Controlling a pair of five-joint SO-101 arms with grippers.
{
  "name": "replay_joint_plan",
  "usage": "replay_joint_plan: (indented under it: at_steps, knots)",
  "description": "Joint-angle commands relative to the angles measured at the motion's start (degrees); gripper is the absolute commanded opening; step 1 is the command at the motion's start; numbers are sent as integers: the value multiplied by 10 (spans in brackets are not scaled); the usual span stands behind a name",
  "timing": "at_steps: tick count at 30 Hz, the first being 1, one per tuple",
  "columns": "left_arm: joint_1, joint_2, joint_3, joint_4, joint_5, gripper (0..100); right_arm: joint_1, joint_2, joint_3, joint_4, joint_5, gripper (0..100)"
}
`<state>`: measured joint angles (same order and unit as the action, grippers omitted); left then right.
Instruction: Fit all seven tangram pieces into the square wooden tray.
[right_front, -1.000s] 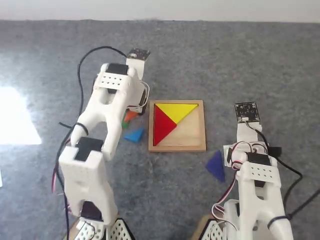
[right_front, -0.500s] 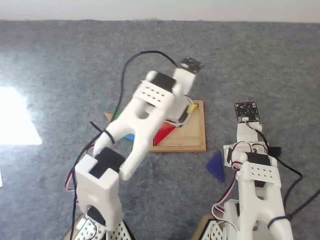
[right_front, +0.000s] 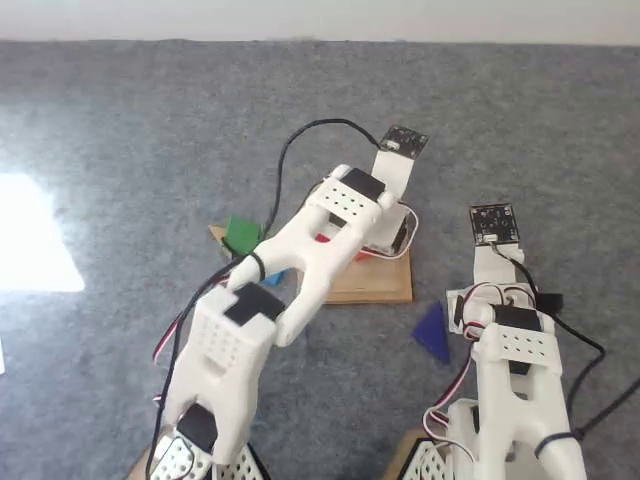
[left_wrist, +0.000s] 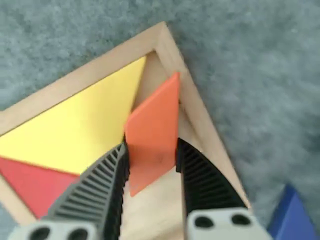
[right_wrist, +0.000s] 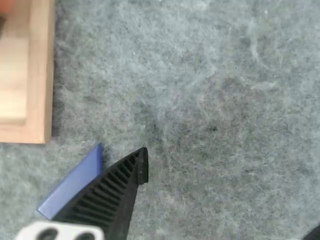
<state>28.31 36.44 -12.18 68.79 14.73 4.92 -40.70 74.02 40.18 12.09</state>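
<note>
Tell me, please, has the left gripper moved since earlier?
Yes: the left gripper swung across from beside the wooden tray to above it, holding the orange piece.

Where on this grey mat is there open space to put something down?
Bare mat lies beyond the far rim of the tray and left of the green piece. Crowded: the tray itself, where the left gripper holds the orange piece, and the gap between tray and right arm, where the blue piece lies.

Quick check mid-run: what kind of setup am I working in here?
Probably a tabletop robot test bench: a grey felt-like mat, a white left arm and right arm, and a wooden tray.
</note>
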Motion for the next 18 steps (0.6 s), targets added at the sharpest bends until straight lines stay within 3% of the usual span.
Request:
replay_joint_plan:
  at_steps: [1, 4, 9, 18]
  knots:
    - [2, 12, -55, -8, 31, 16, 2, -17, -3, -10, 5, 519]
    - [1, 4, -73, 9, 32, 31, 2, -17, -3, -10, 5, 519]
    - [-1, -1, -96, 47, 45, 165, 2, -15, -3, -10, 5, 519]
    - [1, -8, -124, 76, 44, 169, 2, -13, -3, -10, 5, 519]
